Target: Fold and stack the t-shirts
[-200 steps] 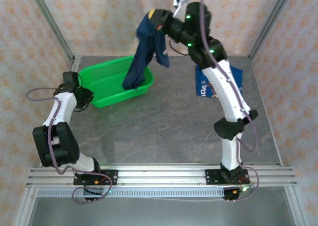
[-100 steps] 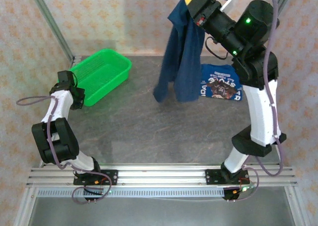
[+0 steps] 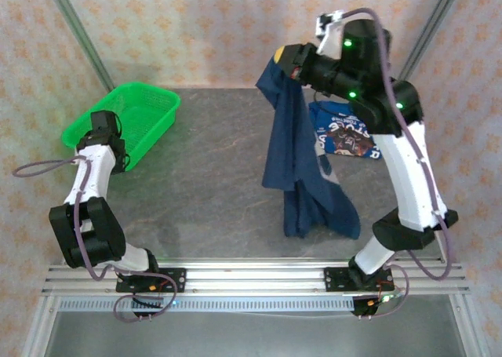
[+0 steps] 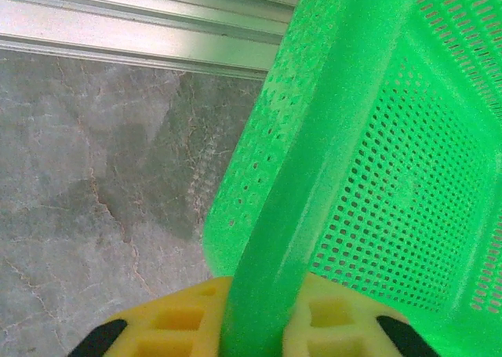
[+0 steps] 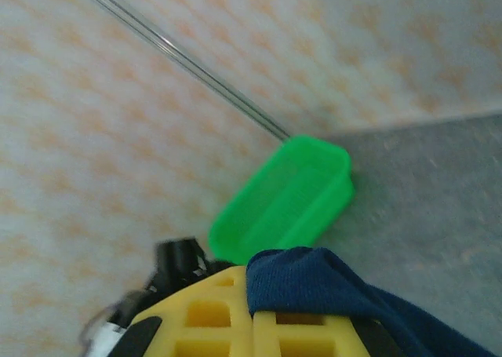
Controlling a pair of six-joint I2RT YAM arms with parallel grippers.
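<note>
From above: navy t-shirt [image 3: 298,157] dangling full length from the right gripper [image 3: 286,59], clamped tight on one bunched edge, lower hem low over the near middle of the table [image 3: 204,200] (touching it or not, hard to say). Behind it, at the far right, blue printed t-shirt [image 3: 349,133] lying flat and compact, seemingly folded already. Far left, left gripper [image 3: 106,129] at the rim of the green basket [image 3: 141,110]. Left wrist view: basket rim running between the yellow pads [image 4: 212,337], drawn in narrowly against both its sides, so apparently gripping the basket. Right wrist view: fold of navy cloth squeezed between the shut fingers [image 5: 227,290], basket well beyond, by the wall. Judged roughly halfway: one tee done, navy one not yet spread, folded or stacked.
</note>
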